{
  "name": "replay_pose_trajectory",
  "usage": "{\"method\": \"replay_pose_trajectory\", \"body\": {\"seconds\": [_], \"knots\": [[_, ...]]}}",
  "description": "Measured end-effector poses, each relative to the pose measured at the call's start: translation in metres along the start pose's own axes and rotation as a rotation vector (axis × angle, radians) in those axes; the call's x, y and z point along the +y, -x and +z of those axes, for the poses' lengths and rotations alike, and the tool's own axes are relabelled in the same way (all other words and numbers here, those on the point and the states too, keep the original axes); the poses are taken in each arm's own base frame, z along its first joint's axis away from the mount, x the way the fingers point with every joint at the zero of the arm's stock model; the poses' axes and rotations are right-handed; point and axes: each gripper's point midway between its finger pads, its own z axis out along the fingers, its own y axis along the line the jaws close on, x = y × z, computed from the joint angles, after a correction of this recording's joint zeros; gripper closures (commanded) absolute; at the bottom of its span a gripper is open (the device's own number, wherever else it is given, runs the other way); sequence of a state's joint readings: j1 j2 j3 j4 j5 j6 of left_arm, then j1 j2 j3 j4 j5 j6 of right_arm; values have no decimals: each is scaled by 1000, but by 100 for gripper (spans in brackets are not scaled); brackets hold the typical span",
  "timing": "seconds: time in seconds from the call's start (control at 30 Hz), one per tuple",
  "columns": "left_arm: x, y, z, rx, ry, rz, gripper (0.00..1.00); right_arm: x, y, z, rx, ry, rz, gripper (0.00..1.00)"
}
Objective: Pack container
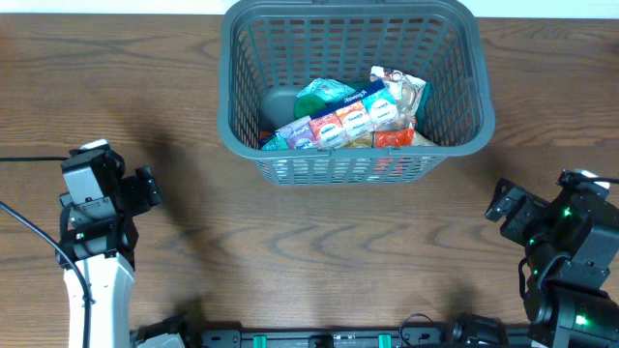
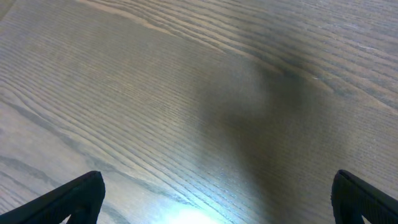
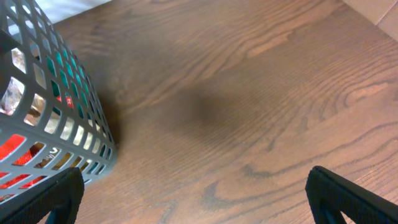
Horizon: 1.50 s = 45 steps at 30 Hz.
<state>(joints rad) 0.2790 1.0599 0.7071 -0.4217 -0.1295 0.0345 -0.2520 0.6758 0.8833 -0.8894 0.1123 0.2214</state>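
Observation:
The container [image 1: 232, 116], a dark grey slotted basket, stands at the table's far middle. It holds several coloured packets [image 1: 343, 121], among them a row of small packs and a teal bag. A corner of the container [image 3: 93, 134] shows at the left of the right wrist view. My left gripper [image 1: 145, 188] rests near the left edge, open, with only bare wood between its fingers [image 2: 74, 196]. At the right edge my right gripper [image 1: 503, 203] is open too, and its fingers [image 3: 348, 199] hold nothing.
The wooden table [image 1: 319, 261] stretches between the two arms. A black cable [image 1: 29, 227] curves at the far left. A rail with fittings [image 1: 319, 338] runs along the front edge.

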Motion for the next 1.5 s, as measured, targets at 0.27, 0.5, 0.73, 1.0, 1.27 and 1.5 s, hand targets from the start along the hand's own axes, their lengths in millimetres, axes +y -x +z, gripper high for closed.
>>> {"method": "replay_pose_trajectory", "body": {"seconds": [0.27, 0.5, 0.73, 1.0, 1.27, 1.5], "knots": [[0, 0, 0, 0, 0, 0, 2, -4, -18, -1, 73, -16, -11, 1], [0, 0, 0, -1, 0, 0, 1, -6, -26, -1, 105, -23, -15, 1], [0, 0, 0, 0, 0, 0, 2, -6, -26, -1, 106, -24, -15, 1], [0, 0, 0, 0, 0, 0, 2, -7, -18, -7, 51, -30, -18, 1], [0, 0, 0, -1, -1, 0, 2, 30, 26, -41, -364, 159, -154, 1], [-1, 0, 0, -1, -3, 0, 2, 49, 3, -25, -507, 284, -207, 1]]}}
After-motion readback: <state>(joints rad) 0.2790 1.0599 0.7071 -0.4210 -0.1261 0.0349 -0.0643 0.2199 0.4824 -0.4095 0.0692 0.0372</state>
